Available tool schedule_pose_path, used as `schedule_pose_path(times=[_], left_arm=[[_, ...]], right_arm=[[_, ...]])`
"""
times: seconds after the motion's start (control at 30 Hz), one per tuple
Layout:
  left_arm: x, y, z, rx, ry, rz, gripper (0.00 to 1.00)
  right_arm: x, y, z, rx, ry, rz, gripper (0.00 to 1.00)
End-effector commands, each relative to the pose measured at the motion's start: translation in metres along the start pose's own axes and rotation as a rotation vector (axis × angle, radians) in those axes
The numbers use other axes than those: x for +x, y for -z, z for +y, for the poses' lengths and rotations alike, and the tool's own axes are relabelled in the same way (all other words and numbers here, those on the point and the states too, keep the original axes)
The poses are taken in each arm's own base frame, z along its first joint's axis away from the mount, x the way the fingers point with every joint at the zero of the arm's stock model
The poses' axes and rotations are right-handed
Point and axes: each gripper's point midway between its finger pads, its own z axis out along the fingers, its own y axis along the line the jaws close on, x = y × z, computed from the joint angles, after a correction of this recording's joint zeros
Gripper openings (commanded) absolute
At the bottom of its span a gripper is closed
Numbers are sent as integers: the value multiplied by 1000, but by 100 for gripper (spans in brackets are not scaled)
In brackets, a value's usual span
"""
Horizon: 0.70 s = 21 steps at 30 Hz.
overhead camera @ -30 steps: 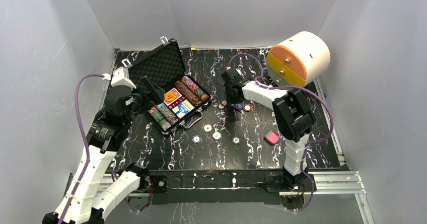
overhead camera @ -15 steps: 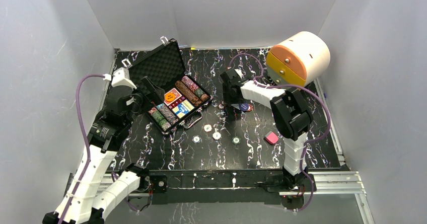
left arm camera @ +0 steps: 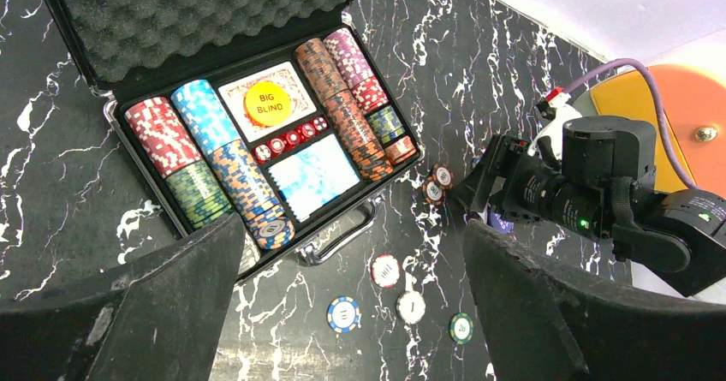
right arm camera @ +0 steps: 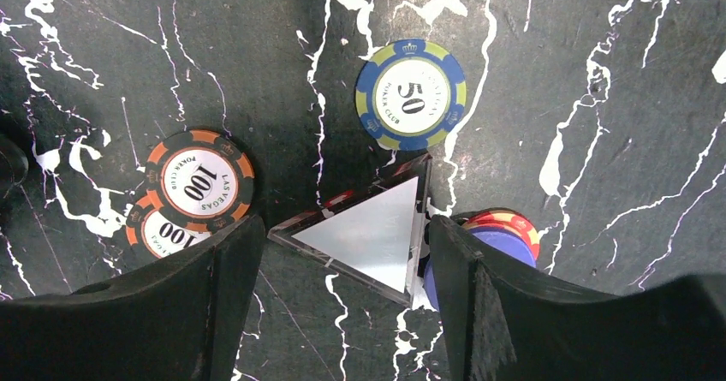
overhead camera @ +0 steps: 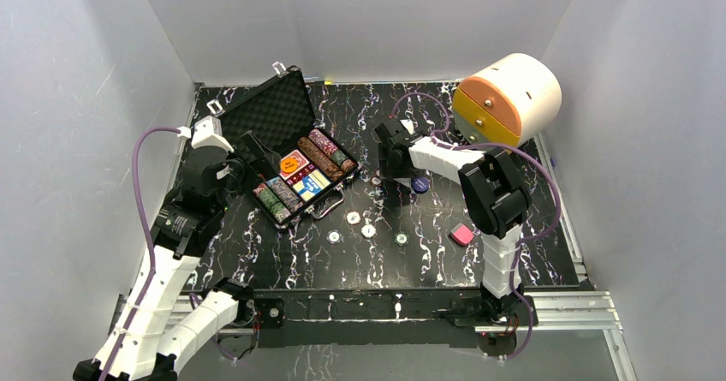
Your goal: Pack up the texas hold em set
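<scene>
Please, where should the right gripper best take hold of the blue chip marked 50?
Probably across its rim, coming straight down from above. The blue 50 chip lies flat and alone on the table, so only its thin round edge offers opposing sides.

"BIG BLIND" is printed on a yellow disc (left arm camera: 265,103). Just ahead of the right gripper (right arm camera: 342,227) a blue chip (right arm camera: 411,94) is marked "50 POKER CLUB", and an orange chip (right arm camera: 199,180) beside one finger is marked "100".

A cream cylinder (overhead camera: 507,97) with orange and yellow fronts lies on its side at two o'clock of the black marbled table (overhead camera: 257,253). A small pink block (overhead camera: 462,235) sits at four o'clock, well apart from it.
</scene>
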Motion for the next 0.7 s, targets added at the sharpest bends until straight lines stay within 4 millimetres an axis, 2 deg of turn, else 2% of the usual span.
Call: schedule_pose_path(times=[0.0,0.23,0.4,0.67], left_arm=[[-2,0,3,-8,-7,-18,98],[-2,0,4,-12,-7,-19,98],[-1,0,4,-14,-7,-18,98],[-1,0,5,-16,-11,-20,98]], right_arm=[[-1,0,-1,7,-13,18,79],[1,-3,-4,26,-8,23,81],[6,-6,1,-7,-14,50,80],[11,-9,4,-30,-23,66,60]])
